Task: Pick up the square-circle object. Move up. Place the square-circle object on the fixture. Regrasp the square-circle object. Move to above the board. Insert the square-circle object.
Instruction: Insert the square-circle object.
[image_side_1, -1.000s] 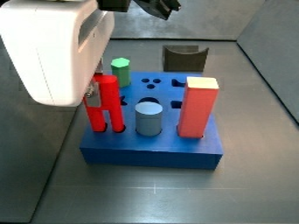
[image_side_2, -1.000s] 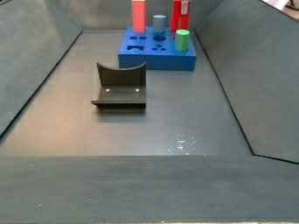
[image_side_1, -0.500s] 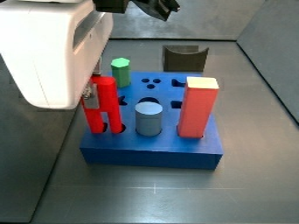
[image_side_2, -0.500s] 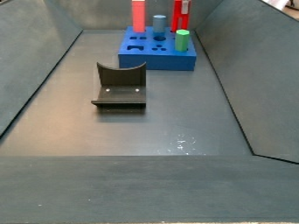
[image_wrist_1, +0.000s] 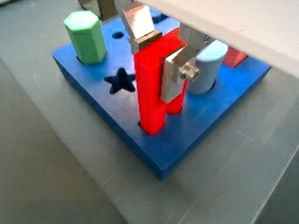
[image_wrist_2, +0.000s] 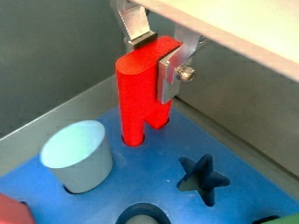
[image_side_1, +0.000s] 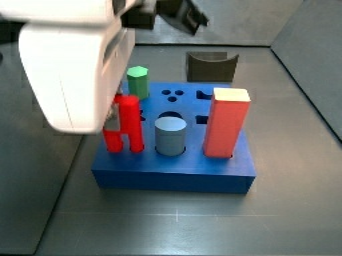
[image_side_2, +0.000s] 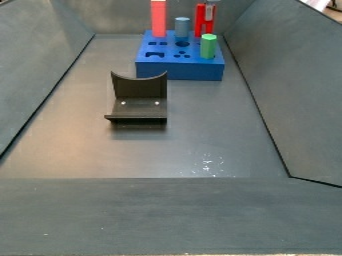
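The square-circle object (image_wrist_1: 149, 92) is a bright red peg standing upright with its foot in a hole near the edge of the blue board (image_wrist_1: 176, 144). In both wrist views my gripper (image_wrist_1: 158, 61) is shut on the peg's upper part, one silver finger on each side (image_wrist_2: 158, 57). In a side view the peg (image_side_1: 126, 122) shows at the board's (image_side_1: 174, 172) left side, half hidden by the gripper's white body (image_side_1: 74, 70). The dark fixture (image_side_1: 210, 66) stands behind the board with nothing on it, and lies mid-floor in the other side view (image_side_2: 136, 95).
On the board stand a green peg (image_side_1: 136, 80), a grey-blue cylinder (image_side_1: 170, 135) and a tall red-orange block (image_side_1: 227, 125). A star-shaped hole (image_wrist_1: 118, 81) is open beside the held peg. Sloped grey walls (image_side_2: 54, 80) enclose the floor.
The gripper has come down with the red peg, which now sits lower in the board than half a second ago.
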